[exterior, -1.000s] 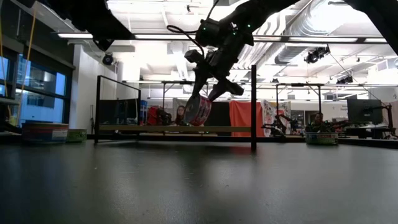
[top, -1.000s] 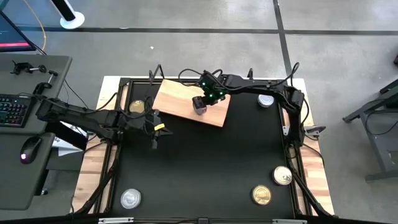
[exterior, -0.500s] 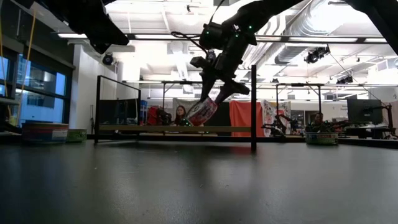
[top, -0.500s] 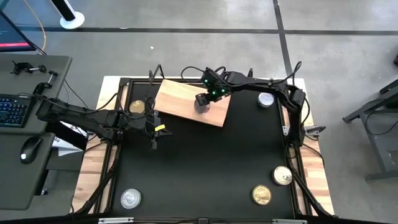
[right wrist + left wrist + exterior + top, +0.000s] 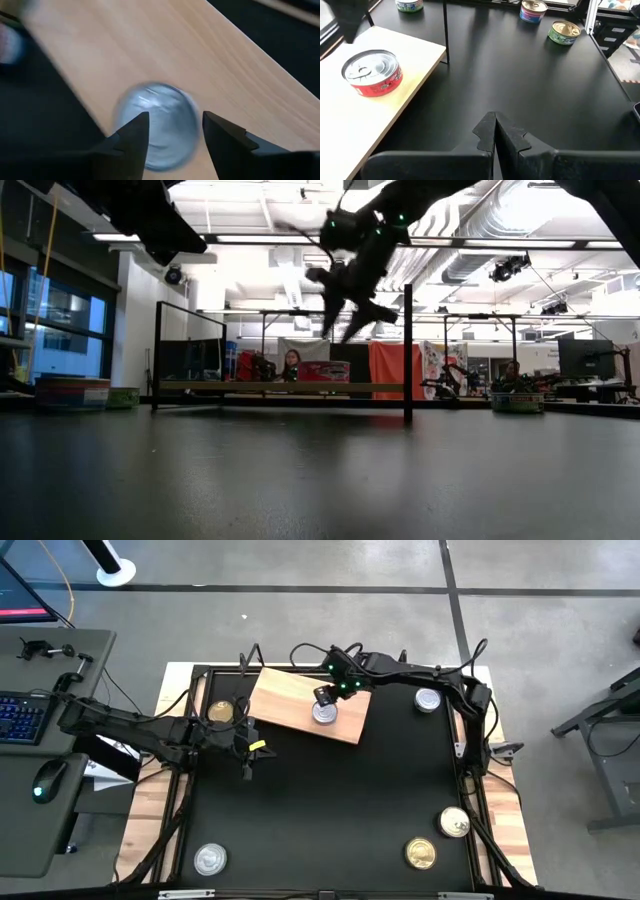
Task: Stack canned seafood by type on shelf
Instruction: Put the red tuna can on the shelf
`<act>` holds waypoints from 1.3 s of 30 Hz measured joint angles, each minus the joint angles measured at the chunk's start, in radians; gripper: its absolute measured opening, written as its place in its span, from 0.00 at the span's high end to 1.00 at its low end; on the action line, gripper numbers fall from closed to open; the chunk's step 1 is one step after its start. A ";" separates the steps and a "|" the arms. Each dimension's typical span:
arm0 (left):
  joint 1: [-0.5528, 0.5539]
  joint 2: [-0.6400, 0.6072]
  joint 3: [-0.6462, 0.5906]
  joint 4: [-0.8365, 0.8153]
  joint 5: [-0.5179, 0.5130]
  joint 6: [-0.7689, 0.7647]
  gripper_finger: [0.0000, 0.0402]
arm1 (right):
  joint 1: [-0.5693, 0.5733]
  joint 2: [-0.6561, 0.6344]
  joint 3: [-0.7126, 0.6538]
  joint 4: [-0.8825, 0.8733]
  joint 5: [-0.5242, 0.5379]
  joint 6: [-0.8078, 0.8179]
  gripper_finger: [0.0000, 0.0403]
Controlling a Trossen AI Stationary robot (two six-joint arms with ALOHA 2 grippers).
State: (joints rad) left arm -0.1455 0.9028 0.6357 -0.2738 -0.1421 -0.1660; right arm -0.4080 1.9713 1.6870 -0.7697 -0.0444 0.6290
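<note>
Silver-topped red tin [image 5: 324, 713] sits on the wooden shelf [image 5: 285, 703], near its edge
We hold the right gripper [image 5: 324, 697] open just above it and risk clipping it off; left gripper [image 5: 494, 131] waits closed

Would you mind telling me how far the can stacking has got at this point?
Done: one silver-topped red can sits flat on the shelf. In hand: nothing; the right gripper hangs open above that can, and the left gripper waits shut over the table. Left: five cans are off the shelf, two silver-topped and three gold-topped. Nothing is stacked yet.
</note>
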 joint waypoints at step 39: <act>0.001 0.000 0.000 0.017 -0.101 0.011 1.00 | 0.077 0.434 0.582 -0.512 0.146 -0.581 1.00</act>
State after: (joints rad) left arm -0.1444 0.9028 0.6357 -0.2573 -0.2432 -0.1547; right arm -0.3313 2.4050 2.2692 -1.2818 0.1012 0.0482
